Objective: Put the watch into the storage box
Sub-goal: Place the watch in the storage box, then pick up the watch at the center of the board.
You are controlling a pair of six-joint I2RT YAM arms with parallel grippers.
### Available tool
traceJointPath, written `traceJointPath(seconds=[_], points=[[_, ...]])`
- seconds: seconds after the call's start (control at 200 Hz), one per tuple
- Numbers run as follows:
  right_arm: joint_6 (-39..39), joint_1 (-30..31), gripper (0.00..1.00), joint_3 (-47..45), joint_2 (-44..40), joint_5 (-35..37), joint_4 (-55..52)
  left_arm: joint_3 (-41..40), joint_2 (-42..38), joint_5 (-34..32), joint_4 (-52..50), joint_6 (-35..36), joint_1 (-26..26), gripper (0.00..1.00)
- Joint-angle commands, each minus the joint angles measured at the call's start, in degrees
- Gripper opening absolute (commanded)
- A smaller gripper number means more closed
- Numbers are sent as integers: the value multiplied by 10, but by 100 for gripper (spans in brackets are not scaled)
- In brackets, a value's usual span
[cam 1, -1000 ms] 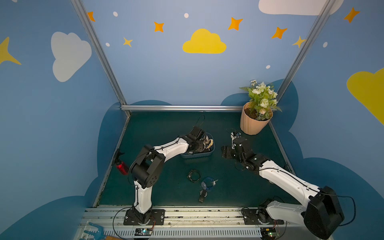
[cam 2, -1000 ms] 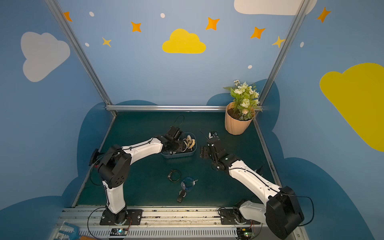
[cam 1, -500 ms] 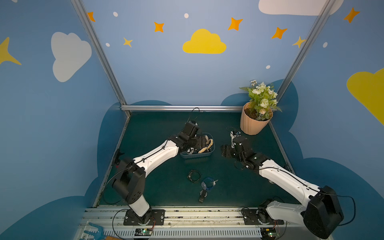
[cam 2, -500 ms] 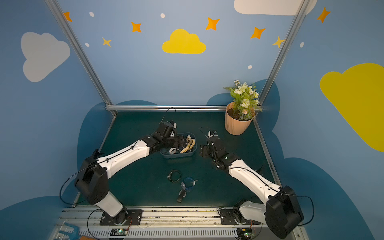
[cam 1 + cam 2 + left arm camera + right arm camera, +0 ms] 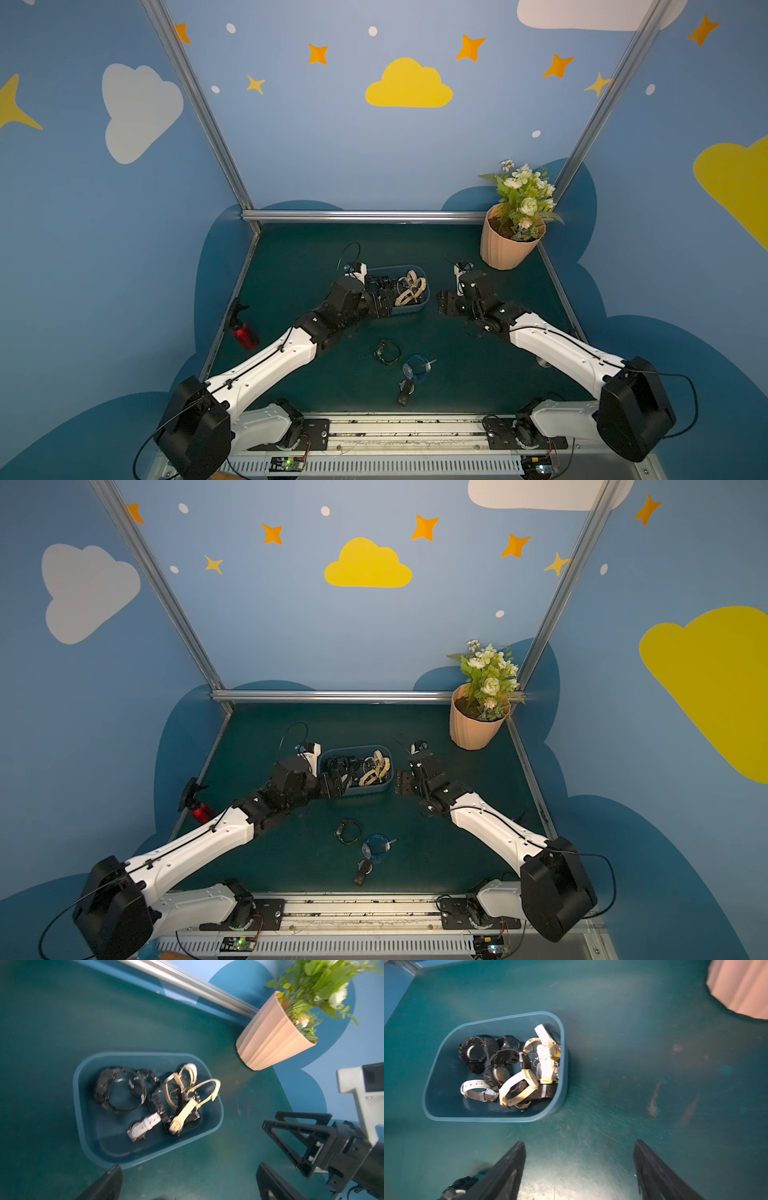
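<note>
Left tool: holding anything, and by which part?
Nothing held. The left tool is open and empty near the storage box; the watches lie loose inside.

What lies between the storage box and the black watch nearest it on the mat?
No object lies on the mat between the black watch and the storage box. Only the open left gripper hangs at the box's near rim.

Both top views sharp, evenly lit, w/ wide-angle bending at edges. My wrist cams show motion blur; bright glare patch on surface (image 5: 571, 1169) in right one.
</note>
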Motion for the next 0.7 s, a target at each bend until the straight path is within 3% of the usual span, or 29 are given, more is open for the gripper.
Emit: traceJointPath(seconds=[0.0, 0.275, 0.556, 0.696], points=[[0, 4, 82, 29, 13, -24, -11, -3, -14, -10, 25, -24, 2, 100], [21, 36, 79, -15, -2, -56, -38, 5, -16, -18, 11, -13, 2, 100], [62, 132, 54, -77, -6, -73, -71, 12, -15, -27, 7, 0, 2, 100], [94, 187, 52, -97, 8, -77, -63, 5, -18, -37, 10, 6, 4, 100]])
